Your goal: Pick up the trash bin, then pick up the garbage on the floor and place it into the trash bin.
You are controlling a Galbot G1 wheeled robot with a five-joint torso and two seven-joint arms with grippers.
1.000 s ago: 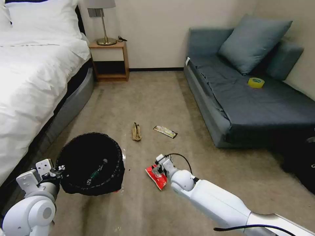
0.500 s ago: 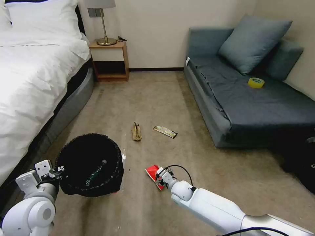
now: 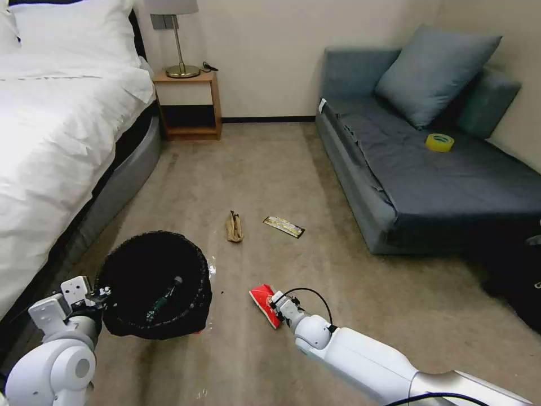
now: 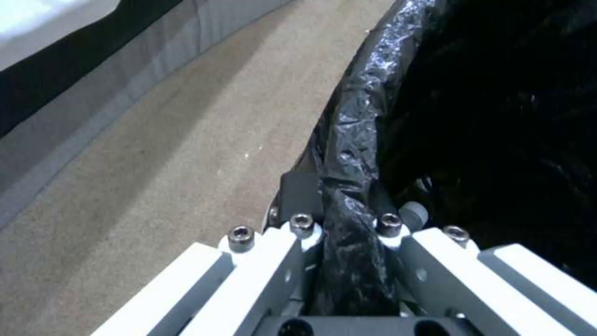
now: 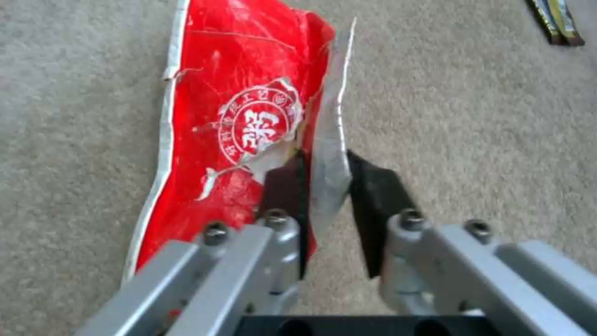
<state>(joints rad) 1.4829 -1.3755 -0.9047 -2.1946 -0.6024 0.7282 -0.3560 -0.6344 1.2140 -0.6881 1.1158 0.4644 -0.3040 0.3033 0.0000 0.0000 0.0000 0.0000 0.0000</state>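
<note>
A: Any writing you can read on the red snack packet (image 5: 236, 126)?

B: Only a round white seal with one large Chinese character inside and small characters around the ring; I can't make them out. The packet lies on the carpet (image 3: 270, 169) at lower centre of the head view (image 3: 264, 297).

A: And the right gripper (image 5: 326, 186)?

B: Its dark pads sit on either side of the packet's upturned silver edge, pinching it or nearly so; a thin gap shows on one side.

A: The left gripper (image 4: 345, 219)?

B: Clamped onto the black bag rim of the trash bin (image 3: 152, 282), at lower left of the head view. A clear bottle (image 3: 163, 298) with a green label lies inside; the label is too small to read.

A: Other litter?

B: A crumpled tan paper bag (image 3: 234, 226) and a long dark-and-yellow wrapper (image 3: 284, 226) lie near the frame's centre, its print illegible.
</note>
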